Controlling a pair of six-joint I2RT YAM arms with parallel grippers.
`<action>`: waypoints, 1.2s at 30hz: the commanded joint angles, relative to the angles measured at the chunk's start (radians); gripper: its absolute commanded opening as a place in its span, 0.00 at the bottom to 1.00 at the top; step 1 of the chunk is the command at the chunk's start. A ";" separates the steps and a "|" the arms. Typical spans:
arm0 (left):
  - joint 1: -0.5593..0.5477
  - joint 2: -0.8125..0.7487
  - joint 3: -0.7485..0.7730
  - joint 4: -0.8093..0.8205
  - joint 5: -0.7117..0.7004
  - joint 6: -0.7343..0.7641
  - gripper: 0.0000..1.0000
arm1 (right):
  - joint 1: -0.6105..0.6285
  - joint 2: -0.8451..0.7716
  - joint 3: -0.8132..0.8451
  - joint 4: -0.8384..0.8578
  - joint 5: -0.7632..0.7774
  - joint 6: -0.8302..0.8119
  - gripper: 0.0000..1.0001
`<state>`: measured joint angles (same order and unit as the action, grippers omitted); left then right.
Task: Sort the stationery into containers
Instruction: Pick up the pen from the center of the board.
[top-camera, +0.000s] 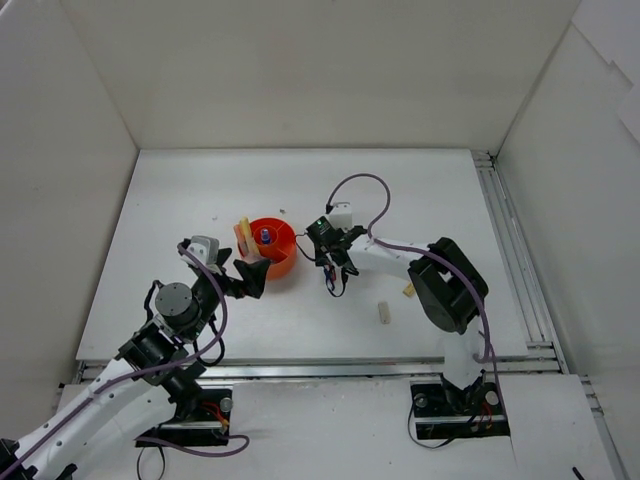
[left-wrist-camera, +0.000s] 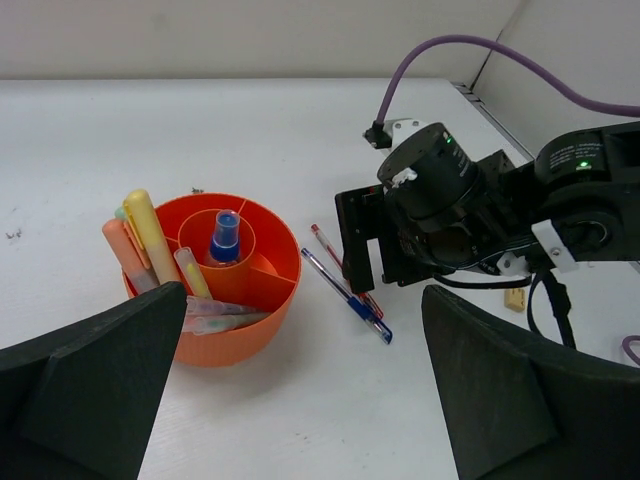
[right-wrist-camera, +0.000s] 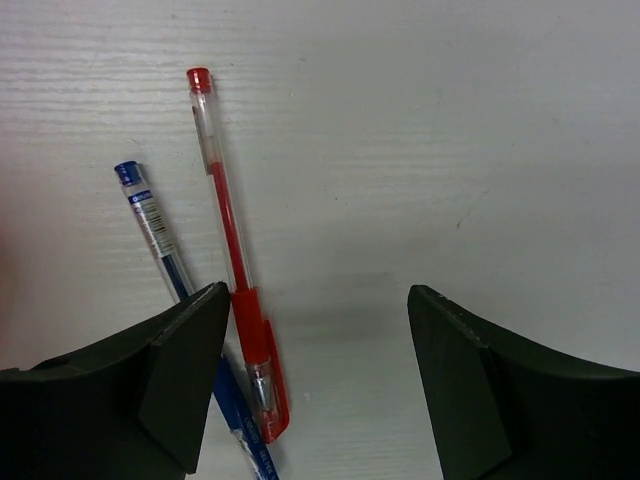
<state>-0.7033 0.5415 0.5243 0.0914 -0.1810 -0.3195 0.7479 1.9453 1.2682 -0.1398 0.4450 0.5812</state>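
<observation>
The round orange-red bowl (top-camera: 288, 256) stands left of centre. In the left wrist view its wall (left-wrist-camera: 240, 338) is near, with a yellow marker (left-wrist-camera: 150, 232), an orange marker (left-wrist-camera: 124, 254) and a blue-white marker (left-wrist-camera: 225, 240) inside. A red pen (right-wrist-camera: 236, 262) and a blue pen (right-wrist-camera: 160, 232) lie side by side on the table right of the bowl. My right gripper (right-wrist-camera: 315, 385) is open just above them, its left finger over the blue pen, the red pen inside the gap. My left gripper (left-wrist-camera: 300, 400) is open and empty beside the bowl's near side.
A pale eraser block (top-camera: 383, 312) lies on the table right of the pens, and a beige one (top-camera: 408, 291) lies under the right arm; it also shows in the left wrist view (left-wrist-camera: 515, 300). White walls enclose the table. A purple cable arcs over the right gripper.
</observation>
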 joint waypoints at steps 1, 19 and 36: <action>-0.007 0.015 0.009 0.022 0.009 -0.013 0.99 | 0.002 0.015 0.039 0.005 0.038 0.046 0.68; -0.007 0.103 0.062 0.030 0.047 -0.006 0.99 | 0.005 -0.176 -0.136 0.025 0.029 -0.023 0.00; -0.007 0.348 0.189 0.123 0.245 -0.125 0.99 | 0.194 -0.732 -0.536 0.500 -0.354 -0.432 0.00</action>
<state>-0.7033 0.8677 0.6514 0.1120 -0.0193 -0.3920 0.9352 1.2926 0.7570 0.2314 0.1600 0.2131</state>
